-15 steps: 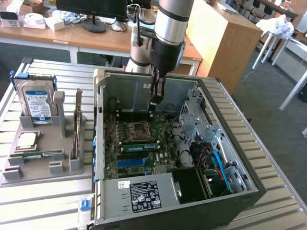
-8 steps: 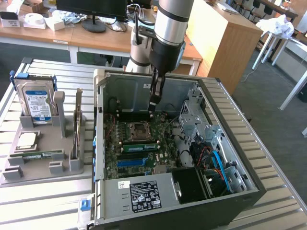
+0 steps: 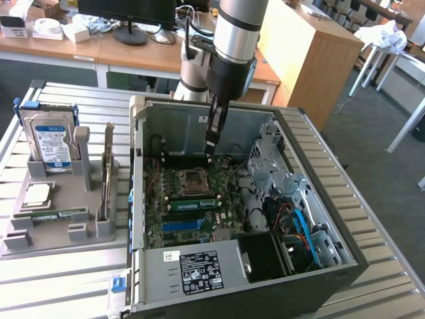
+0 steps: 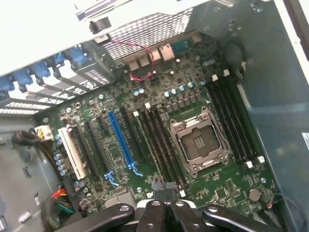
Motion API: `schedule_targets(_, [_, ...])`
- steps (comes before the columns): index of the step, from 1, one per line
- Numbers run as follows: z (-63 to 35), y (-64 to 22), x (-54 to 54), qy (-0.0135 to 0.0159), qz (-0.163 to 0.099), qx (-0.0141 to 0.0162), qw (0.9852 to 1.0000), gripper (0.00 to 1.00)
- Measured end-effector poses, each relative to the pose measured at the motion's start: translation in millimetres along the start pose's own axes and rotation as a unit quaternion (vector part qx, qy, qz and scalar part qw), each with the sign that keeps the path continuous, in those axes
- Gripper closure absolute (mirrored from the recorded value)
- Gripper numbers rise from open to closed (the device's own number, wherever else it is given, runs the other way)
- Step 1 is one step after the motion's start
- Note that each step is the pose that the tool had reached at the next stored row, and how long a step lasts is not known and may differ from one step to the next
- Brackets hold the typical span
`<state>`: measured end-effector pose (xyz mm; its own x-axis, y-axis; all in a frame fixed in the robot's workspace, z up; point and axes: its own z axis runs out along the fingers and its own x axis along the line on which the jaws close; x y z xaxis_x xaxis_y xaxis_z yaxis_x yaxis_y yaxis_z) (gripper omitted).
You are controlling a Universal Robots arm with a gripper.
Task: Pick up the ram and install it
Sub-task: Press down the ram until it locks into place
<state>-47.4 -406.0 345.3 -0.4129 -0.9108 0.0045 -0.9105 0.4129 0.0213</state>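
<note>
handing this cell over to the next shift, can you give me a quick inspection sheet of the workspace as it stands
surface: slatted metal table carrying an open computer case and a grey parts holder.
job's things: a green ram stick sits on the motherboard beside the empty processor socket; another lies in the parts holder.
clutter: hard drive and a square processor chip in the holder.
grippers: gripper shut, above the motherboard inside the case, nothing seen held.
cables: blue and orange leads at the case's drive end; red wire near the rear ports.
surroundings: wooden desks behind, with a monitor base.
</note>
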Motion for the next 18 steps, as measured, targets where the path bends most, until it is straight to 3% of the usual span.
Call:
schedule_targets(5, [0.6,0.1,-0.3,-0.0007,0.030,-0.0001,0.9996,0.90])
schedule_targets(11, [1.2,0.3,-0.9,-0.0014,0.063,-0.0003,0.9980,0.90])
schedule_targets(18, [2.1,0.5,-1.2,-0.0023,0.108,-0.0005,0.9941,0.90])
